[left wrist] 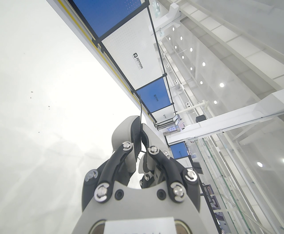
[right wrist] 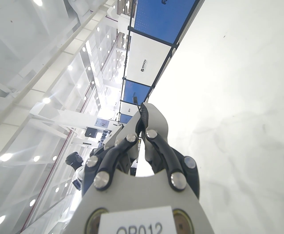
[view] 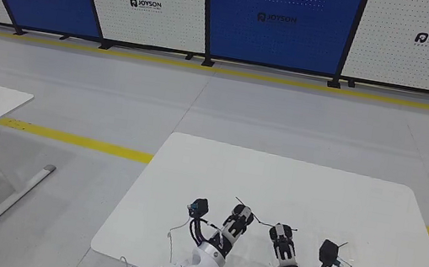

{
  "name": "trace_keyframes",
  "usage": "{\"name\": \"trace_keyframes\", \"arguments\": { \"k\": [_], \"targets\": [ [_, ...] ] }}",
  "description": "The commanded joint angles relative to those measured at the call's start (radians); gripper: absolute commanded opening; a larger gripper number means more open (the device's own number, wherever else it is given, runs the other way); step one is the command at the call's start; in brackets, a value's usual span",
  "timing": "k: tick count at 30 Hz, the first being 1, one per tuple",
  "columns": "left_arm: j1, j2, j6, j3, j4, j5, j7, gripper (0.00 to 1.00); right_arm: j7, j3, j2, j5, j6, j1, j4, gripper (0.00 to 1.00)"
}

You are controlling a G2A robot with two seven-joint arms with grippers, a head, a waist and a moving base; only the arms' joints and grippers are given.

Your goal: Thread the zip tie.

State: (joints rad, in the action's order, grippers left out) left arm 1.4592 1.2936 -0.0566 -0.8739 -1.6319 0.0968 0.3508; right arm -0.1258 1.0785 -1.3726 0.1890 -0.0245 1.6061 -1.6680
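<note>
White table (view: 357,200) below, left claw (left wrist: 140,124) and right claw (right wrist: 142,109) each tight on the zip tie (left wrist: 140,105), its ends just beyond.

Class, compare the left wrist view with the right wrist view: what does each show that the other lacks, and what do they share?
Left wrist view: the left gripper shut on the zip tie, whose thin tail pokes past the fingertips. Right wrist view: the right gripper shut on it, with the tie's blocky head poking out. Shared: the white table and the blue and white wall panels behind it.
</note>
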Motion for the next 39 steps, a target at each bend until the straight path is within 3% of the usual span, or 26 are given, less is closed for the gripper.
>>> {"name": "trace_keyframes", "arguments": {
  "k": [1,39],
  "targets": [
    [0.0,0.0,0.0,0.0,0.0,0.0,0.0,0.0,0.0,0.0,0.0,0.0,0.0,0.0,0.0,0.0],
    [0.0,0.0,0.0,0.0,0.0,0.0,0.0,0.0,0.067,-0.017,-0.014,-0.03,0.012,-0.058,0.061,0.0]
  ]
}}
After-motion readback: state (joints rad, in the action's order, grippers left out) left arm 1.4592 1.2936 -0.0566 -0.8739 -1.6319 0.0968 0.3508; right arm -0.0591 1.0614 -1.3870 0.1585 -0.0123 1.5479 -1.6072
